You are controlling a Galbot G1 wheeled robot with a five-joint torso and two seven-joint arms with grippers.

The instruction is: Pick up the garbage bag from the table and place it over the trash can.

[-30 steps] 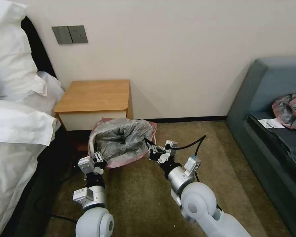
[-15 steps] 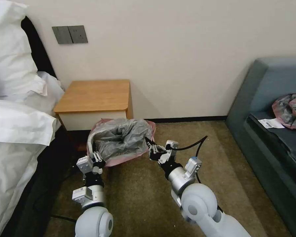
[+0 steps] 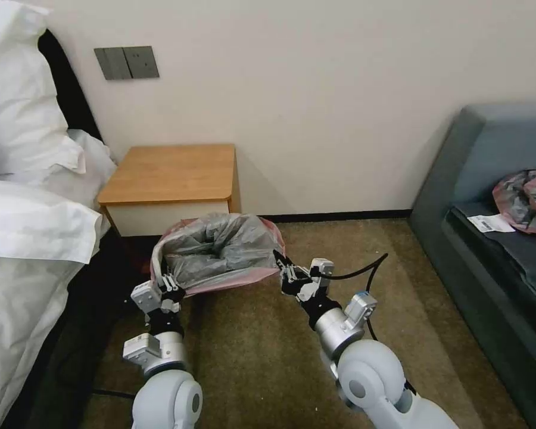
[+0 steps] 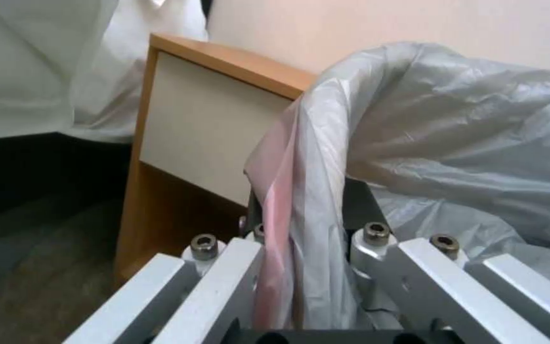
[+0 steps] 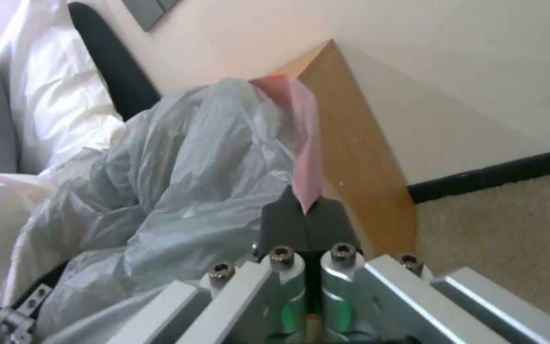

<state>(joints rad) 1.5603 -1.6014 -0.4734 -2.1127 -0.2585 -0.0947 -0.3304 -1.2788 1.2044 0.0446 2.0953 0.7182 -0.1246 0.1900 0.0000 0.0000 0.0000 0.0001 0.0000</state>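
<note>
The left gripper [image 3: 171, 286], in the lower left of the head view, is clamped on the near left edge of the garbage bag [image 3: 220, 250]; in the left wrist view the pink and grey film runs down between its fingers [image 4: 358, 210]. The right gripper [image 3: 281, 266], just right of centre, pinches the bag's right edge, and in the right wrist view its 2 black fingertips [image 5: 303, 224] meet on a pink fold. The 2 holds sit on opposite sides, likely to keep the mouth stretched wide enough to fit over a rim.

The bag hangs open between them, grey inside facing up, in front of the table [image 3: 171, 173], whose top is bare. The trash can itself cannot be made out; if it stands under the bag, the plastic hides it. A second pink-grey bundle [image 3: 525, 199] lies on the sofa [image 3: 488, 155] at right, well apart.
</note>
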